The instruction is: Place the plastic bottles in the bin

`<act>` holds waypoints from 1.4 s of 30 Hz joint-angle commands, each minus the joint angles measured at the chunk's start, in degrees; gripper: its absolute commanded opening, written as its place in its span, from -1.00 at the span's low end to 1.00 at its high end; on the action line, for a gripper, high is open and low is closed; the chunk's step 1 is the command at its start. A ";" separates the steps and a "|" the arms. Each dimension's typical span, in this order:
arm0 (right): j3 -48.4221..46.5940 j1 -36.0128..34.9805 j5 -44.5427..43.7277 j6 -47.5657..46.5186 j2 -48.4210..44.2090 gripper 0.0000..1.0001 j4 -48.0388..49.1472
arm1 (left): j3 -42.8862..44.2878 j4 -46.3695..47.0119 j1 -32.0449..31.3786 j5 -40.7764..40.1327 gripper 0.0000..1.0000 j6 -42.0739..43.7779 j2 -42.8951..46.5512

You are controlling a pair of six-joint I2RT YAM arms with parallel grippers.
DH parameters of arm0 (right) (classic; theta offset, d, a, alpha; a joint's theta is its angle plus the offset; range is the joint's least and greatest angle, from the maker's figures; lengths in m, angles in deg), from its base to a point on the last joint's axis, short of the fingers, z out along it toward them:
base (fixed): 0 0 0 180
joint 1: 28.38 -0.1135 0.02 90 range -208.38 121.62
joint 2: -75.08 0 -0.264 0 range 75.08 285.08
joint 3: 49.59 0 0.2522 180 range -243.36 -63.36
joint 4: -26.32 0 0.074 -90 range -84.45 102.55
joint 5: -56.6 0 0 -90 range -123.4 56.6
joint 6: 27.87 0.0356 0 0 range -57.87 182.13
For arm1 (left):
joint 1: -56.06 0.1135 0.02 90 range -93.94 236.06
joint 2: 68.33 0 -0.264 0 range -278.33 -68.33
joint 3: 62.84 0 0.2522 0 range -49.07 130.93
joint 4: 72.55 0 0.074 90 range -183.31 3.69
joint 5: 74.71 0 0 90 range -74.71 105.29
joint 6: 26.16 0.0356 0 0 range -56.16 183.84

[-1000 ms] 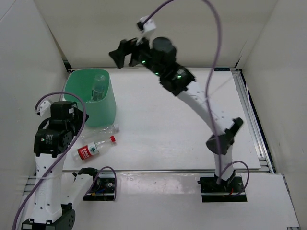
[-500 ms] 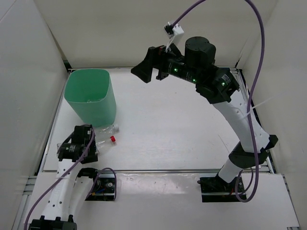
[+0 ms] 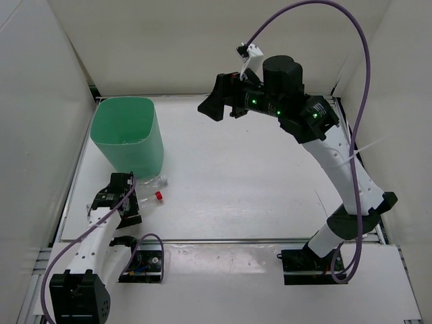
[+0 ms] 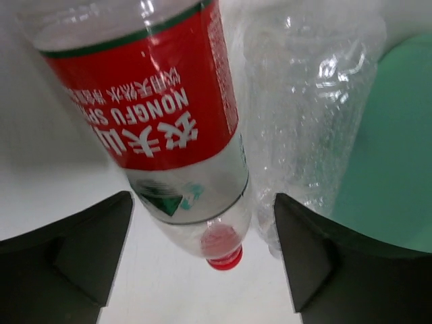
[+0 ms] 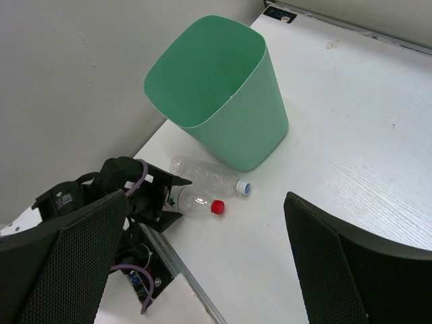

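Step in hand: pickup of the red-labelled bottle. My left jaws are spread wide, straddling its cap end on the tabletop, no contact visible. The plain clear bottle lies just beside them, with the mint-green bin close beyond. My right jaws are released, empty and well apart. Next, I judge: clench on the bottle and lift it over the rim.
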 commanded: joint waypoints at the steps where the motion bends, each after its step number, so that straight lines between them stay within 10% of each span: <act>1: 0.06 0.06 -0.20 -1.21 -2.69 1.00 1.20 | -1.48 1.96 2.15 -0.98 0.83 -5.11 -1.05; 15: -0.99 0.06 -0.20 -1.74 -1.63 1.00 1.20 | -2.28 -7.32 4.00 0.95 -0.13 -2.48 5.27; 29: 0.67 0.06 -0.21 -1.21 -0.58 1.00 1.72 | 38.12 -25.02 4.00 -8.17 -0.36 10.60 8.37; 36: 0.68 0.59 0.41 -1.74 -0.58 1.00 2.25 | 47.90 0.79 4.00 -19.33 -0.24 39.92 -0.23; 42: 0.68 0.59 1.11 -1.74 -1.28 1.00 2.25 | 56.78 11.43 1.64 -27.85 -0.21 48.31 -14.83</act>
